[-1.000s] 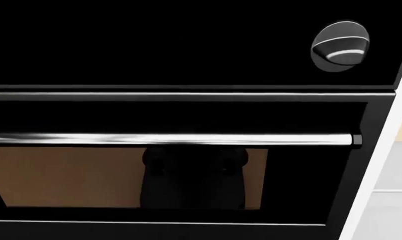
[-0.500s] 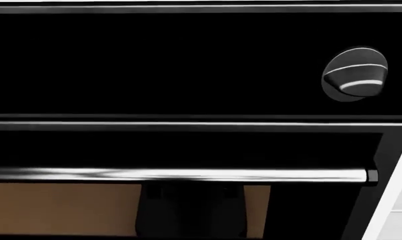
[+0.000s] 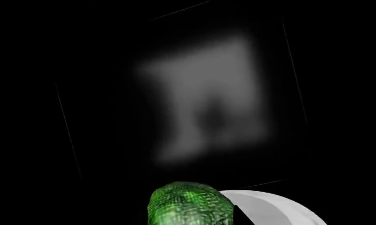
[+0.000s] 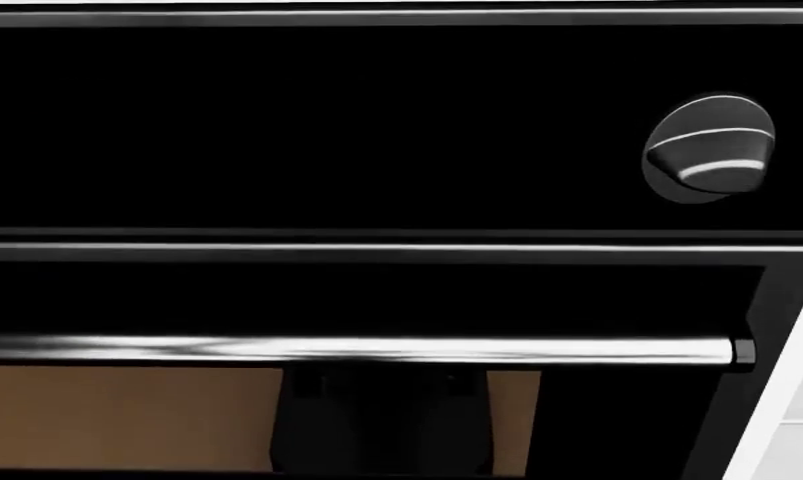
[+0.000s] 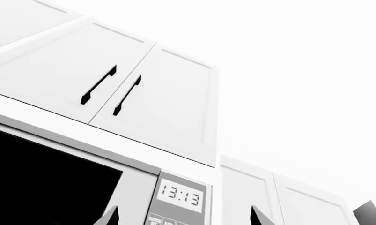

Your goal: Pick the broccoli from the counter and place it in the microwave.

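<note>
I have the broccoli beside a white rim in a dark cavity, placement looks nearly done; left tool's state unclear, right tool spread.

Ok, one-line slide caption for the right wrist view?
Right gripper open, looking up at the microwave's clock display beneath white wall cabinets.
</note>
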{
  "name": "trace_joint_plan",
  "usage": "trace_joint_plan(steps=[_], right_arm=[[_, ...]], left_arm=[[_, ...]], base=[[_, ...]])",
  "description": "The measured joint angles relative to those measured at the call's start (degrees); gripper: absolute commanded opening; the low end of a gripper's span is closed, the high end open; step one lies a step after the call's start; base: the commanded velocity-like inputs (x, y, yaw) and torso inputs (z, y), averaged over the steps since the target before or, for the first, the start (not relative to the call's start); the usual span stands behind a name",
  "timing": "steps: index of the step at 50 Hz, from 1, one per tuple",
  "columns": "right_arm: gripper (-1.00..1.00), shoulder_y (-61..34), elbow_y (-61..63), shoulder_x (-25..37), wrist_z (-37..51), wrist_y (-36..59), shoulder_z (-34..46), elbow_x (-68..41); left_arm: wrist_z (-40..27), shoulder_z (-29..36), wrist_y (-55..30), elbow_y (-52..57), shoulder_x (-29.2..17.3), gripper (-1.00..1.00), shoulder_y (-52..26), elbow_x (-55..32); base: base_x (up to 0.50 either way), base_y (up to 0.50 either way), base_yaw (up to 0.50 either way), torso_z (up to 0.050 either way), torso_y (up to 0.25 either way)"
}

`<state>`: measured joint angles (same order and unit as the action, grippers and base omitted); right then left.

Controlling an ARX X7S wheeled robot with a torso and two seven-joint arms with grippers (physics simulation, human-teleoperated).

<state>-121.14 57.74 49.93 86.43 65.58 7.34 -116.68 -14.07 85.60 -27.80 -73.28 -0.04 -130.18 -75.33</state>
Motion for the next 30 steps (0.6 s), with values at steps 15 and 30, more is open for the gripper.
trace_joint_plan(steps=[15, 30], right_arm=[[1.0, -1.31, -0.11, 1.12, 0.46, -1.81, 1.53, -0.8], [1.0, -0.64, 0.23, 1.24, -0.38, -2.4, 1.71, 0.28]], left_arm=[[1.49, -10.74, -1.98, -1.29, 0.02, 1.0, 0.46, 11.01], [4.7, -30.78, -1.64, -0.03, -0.37, 1.0, -2.87, 26.91]], base=[[0.0, 0.0, 0.0, 0.0, 0.001], [0.0, 0.0, 0.0, 0.0, 0.0]])
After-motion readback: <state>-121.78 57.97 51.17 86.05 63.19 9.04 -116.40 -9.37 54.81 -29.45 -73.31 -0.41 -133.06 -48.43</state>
